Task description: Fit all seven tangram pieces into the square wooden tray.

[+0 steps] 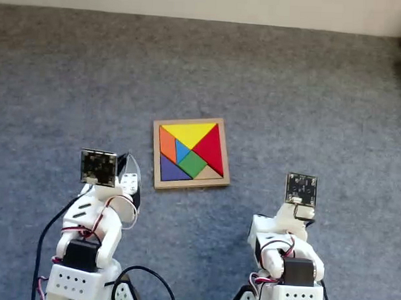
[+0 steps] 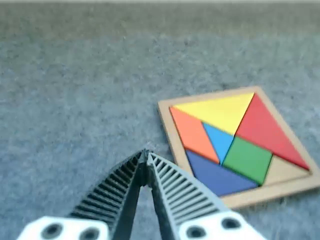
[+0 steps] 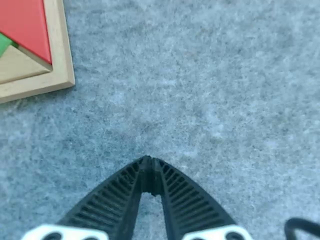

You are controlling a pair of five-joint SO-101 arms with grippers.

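**Finished tangram in its tray, both robot claws closed and empty**

A grey, carpet-like cloth [image 1: 288,94] covers the table, with a pale strip of wall [image 1: 192,1] along the far edge. Nothing lies between the arms and the tray. A black cable [image 1: 150,274] loops on the cloth by the left arm's base.

The square wooden tray [image 1: 155,155] lies flat near the middle of the cloth, turned slightly askew. Seven pieces fill it edge to edge:
- a yellow triangle [image 1: 188,133] along the far side
- a red triangle [image 1: 210,150] on the right
- an orange parallelogram [image 1: 168,145] on the left
- a small blue triangle [image 1: 181,151] in the centre
- a green square [image 1: 193,164] just beside the small blue triangle
- a dark blue triangle [image 1: 172,169] in the near left corner
- a pale wood-coloured triangle [image 1: 213,172] in the near right corner

The left arm rises from the near left of the table. The left gripper [image 2: 147,155] is just beside the tray's near left corner and points across the cloth. Its two ribbed black fingers are pressed together at the tips, gripping nothing.

The right arm stands at the near right. The right gripper [image 3: 148,161] is over bare cloth, apart from the tray's near right corner. Its fingers also meet at the tips, and it holds nothing.
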